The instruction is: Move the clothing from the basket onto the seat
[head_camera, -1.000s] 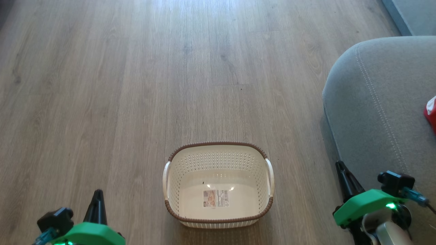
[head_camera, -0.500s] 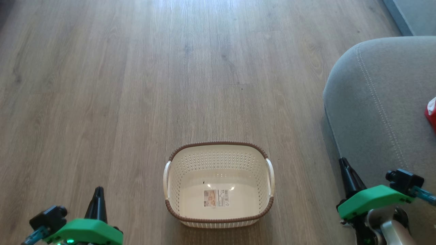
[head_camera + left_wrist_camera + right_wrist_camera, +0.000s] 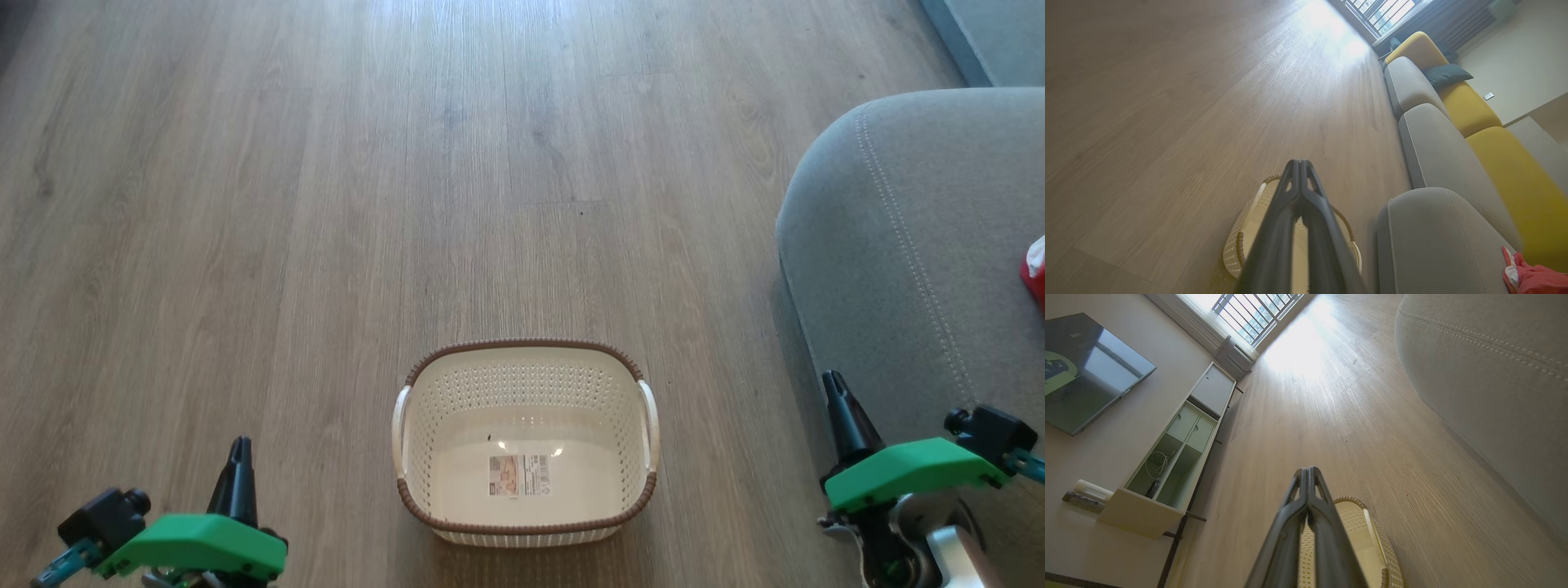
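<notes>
Lying on the seat, clothing (red).

Jaws pressed together before the basket on the floor.

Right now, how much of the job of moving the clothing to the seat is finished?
Done: the basket holds nothing but its label, and red clothing lies on the seat. In hand: nothing; the left gripper and right gripper are shut and empty. Left: seemingly nothing, though the clothing is cut off by the frame.
</notes>
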You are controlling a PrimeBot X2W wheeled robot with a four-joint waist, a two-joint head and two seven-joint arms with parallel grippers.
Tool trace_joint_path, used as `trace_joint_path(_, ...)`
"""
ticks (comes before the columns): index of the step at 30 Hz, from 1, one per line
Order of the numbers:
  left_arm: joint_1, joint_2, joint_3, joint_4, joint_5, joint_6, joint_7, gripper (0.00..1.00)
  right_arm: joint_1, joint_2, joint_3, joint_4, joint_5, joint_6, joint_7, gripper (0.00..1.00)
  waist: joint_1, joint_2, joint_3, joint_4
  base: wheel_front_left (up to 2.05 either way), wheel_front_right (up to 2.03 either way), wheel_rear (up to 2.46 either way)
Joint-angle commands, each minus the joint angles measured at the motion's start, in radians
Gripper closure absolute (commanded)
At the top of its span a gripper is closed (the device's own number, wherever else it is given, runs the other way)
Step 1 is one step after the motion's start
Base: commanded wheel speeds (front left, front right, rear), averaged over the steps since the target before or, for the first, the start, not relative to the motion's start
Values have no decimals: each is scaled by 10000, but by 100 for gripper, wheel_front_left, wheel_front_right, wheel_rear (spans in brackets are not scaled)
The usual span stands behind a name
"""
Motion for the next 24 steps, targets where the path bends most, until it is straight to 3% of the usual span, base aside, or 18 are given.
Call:
trace_joint_path(1, -528, 85, 204, -327, -297, -110, 57, 100, -348, 17, -39, -421, 263, 0, 90, 100, -1, 0, 1, 3, 0, 0, 0)
trace_joint_path(24, -844, 99, 297, -326, -3027, -372, 717, 100, -280, 246, -514, -875, 2635, 0, 760, 100, -1, 0, 18, 53, 0, 0, 0)
